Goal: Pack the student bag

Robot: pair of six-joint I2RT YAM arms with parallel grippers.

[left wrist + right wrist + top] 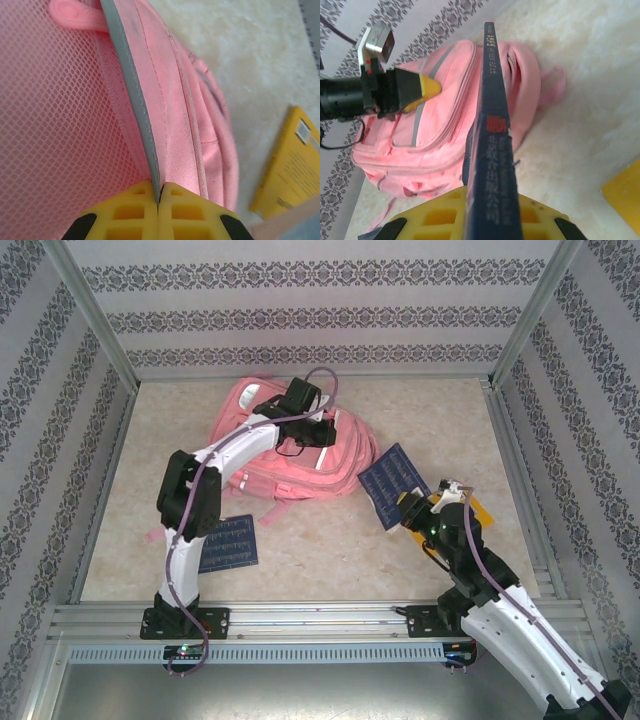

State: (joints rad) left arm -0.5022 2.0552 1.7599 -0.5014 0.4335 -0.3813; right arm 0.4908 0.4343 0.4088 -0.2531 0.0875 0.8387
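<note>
We see a big pink fabric backpack (285,465) lying on the pale stone-look table (330,560), on the far side and a bit to the left. It is the biggest thing here.

The left gripper (318,435) reaches out over the backpack. In the left wrist view its yellow fingers (130,212) are pressed tight together, and a grey stripe on the backpack (175,125) runs right in between them. So we say the left gripper (159,192) is closed and pinches the backpack by that stripe. Pink net cloth is on the left of the stripe.

The right gripper (412,508) is on the right side, near the backpack's right end. It is almost closed and squeezes a thin dark blue book (392,478). In the right wrist view the right gripper (490,205) holds this book (492,125) up on its edge, and the book points at the backpack (445,125). We also see the left gripper (432,89) there, on top of the backpack.

A flat dark blue book (228,543) lies on the table by the left arm. A yellow book (478,508) lies just beside the right gripper
</note>
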